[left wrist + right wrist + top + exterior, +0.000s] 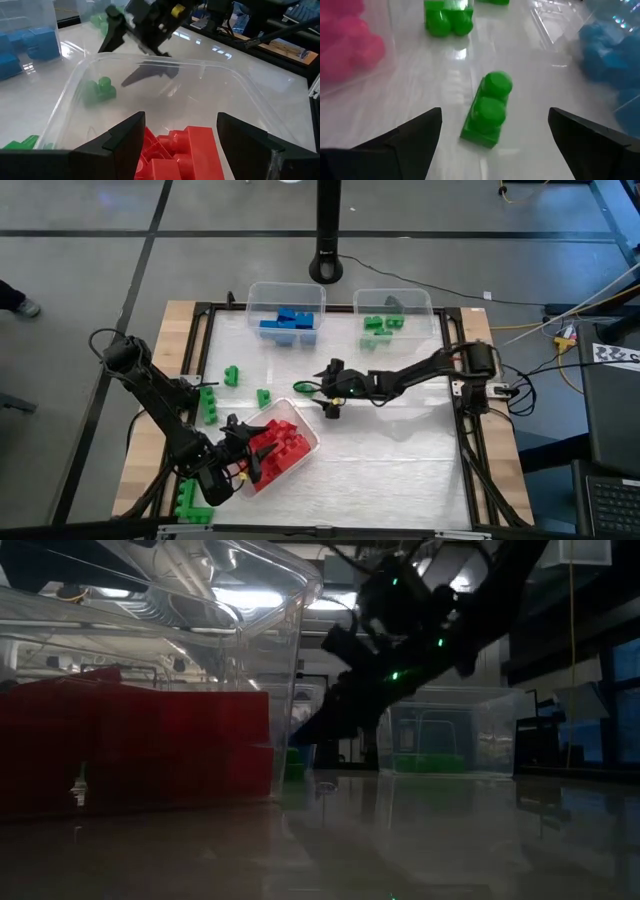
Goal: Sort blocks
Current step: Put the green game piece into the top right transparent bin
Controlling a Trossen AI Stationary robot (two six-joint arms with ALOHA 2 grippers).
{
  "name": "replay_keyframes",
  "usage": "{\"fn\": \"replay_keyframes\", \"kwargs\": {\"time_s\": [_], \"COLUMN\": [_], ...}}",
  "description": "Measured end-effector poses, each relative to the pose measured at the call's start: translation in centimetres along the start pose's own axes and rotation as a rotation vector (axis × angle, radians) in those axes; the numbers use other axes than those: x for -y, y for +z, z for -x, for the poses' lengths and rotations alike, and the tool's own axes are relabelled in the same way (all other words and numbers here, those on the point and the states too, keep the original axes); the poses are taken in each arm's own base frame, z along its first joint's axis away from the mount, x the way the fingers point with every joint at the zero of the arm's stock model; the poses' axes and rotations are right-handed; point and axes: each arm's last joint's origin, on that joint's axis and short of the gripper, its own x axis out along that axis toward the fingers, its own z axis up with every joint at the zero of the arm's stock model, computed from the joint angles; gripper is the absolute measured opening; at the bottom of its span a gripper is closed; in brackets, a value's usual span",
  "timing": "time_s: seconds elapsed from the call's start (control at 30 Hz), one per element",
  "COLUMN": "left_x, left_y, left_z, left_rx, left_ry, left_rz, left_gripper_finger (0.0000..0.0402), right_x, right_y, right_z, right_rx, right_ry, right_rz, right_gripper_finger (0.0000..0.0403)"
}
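Observation:
Red blocks [282,446] fill a clear bin [308,436] that stands askew at the table's near left. My left gripper [181,117] hovers over the bin's near-left corner [245,455], open, with the topmost red blocks [192,145] below its fingers. A green block [487,110] lies on its side on the table at mid-table [302,387]. My right gripper [495,112] is low over the table just right of that block [326,390]. It is open and points at the block, one finger to each side and short of it. My left gripper's fingers [125,140] reach toward the top red blocks [165,150] in the bin, slanting down from the near left. Whether they touch the blocks I cannot tell.
At the far edge stand a clear bin with blue blocks [288,321] and one with green blocks [380,326]. Loose green blocks lie at the left [207,405] [232,374] [263,395] and at the near-left corner [190,502]. Bare tabletop lies at the near right [400,470].

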Motion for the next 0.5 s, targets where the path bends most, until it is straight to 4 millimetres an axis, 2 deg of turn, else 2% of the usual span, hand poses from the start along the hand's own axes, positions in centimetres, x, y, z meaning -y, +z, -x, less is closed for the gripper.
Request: {"fn": "replay_keyframes", "kwargs": {"time_s": [0.23, 0.5], "left_x": [0.0, 0.0], "left_y": [0.0, 0.0], "left_z": [0.0, 0.0], "left_rx": [-0.004, -0.004], "left_ry": [0.001, 0.001], "left_rz": [-0.007, -0.007], "left_gripper_finger": [0.0235, 0.0235], "right_x": [-0.7, -1.0], "right_y": [-2.2, -2.4], "right_z": [-2.5, -5.2], "right_rx": [0.035, 0.031], "right_ry": [-0.048, -0.077], "right_rz": [-0.068, -0.060], "right_gripper_finger": [0.0366, 0.0366]}}
